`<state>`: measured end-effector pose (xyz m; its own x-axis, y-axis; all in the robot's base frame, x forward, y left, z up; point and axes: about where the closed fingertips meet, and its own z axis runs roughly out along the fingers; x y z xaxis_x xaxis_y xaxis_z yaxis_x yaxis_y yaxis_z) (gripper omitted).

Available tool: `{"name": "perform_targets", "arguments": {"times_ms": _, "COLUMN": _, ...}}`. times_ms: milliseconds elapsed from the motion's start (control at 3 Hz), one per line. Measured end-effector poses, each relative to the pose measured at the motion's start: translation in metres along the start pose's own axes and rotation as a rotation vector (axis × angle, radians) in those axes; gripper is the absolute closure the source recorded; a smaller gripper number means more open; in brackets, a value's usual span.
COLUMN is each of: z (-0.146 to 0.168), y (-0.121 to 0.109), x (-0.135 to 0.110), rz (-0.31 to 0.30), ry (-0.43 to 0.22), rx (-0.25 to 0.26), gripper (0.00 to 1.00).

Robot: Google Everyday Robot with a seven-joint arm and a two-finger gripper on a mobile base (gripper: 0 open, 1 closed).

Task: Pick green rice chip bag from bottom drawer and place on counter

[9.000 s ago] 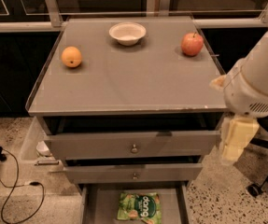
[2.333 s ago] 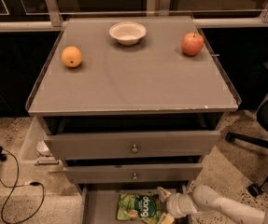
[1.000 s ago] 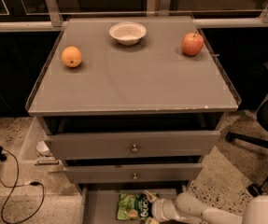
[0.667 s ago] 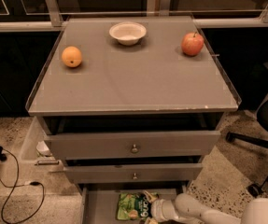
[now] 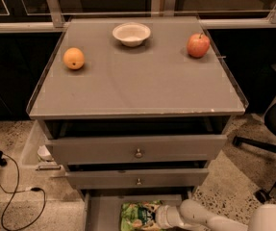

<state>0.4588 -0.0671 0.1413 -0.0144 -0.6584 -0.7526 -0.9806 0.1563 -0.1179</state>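
Observation:
The green rice chip bag (image 5: pixel 136 216) lies flat in the open bottom drawer (image 5: pixel 103 211) at the lower edge of the camera view; its lower part is cut off by the frame. My gripper (image 5: pixel 159 217) reaches in from the lower right, low inside the drawer, right at the bag's right edge, with the white forearm (image 5: pixel 200 217) behind it. The grey counter (image 5: pixel 142 81) fills the middle of the view, well above the gripper.
On the counter stand a white bowl (image 5: pixel 131 33), an orange (image 5: pixel 73 58) and a red apple (image 5: pixel 198 45). Two upper drawers with knobs (image 5: pixel 138 153) are slightly open above the bottom drawer. An office chair base (image 5: pixel 267 148) is at right, a cable (image 5: pixel 12 196) at left.
The arm came down from beside the counter's right edge into the bottom drawer and slid left to the bag's right edge. Over the last second it has hardly moved.

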Motion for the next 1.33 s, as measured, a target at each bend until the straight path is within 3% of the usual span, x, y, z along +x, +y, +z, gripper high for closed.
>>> {"name": "perform_targets", "arguments": {"times_ms": 667, "z": 0.0001, "y": 0.0001, "x": 0.0000, "rz": 0.000, "ry": 0.000, "rx": 0.000, "gripper": 0.89}}
{"name": "perform_targets", "arguments": {"times_ms": 1000, "z": 0.0001, "y": 0.0001, "x": 0.0000, "rz": 0.000, "ry": 0.000, "rx": 0.000, "gripper": 1.00}}
{"name": "perform_targets", "arguments": {"times_ms": 1333, "z": 0.0001, "y": 0.0001, "x": -0.0001, "rz": 0.000, "ry": 0.000, "rx": 0.000, "gripper": 1.00}}
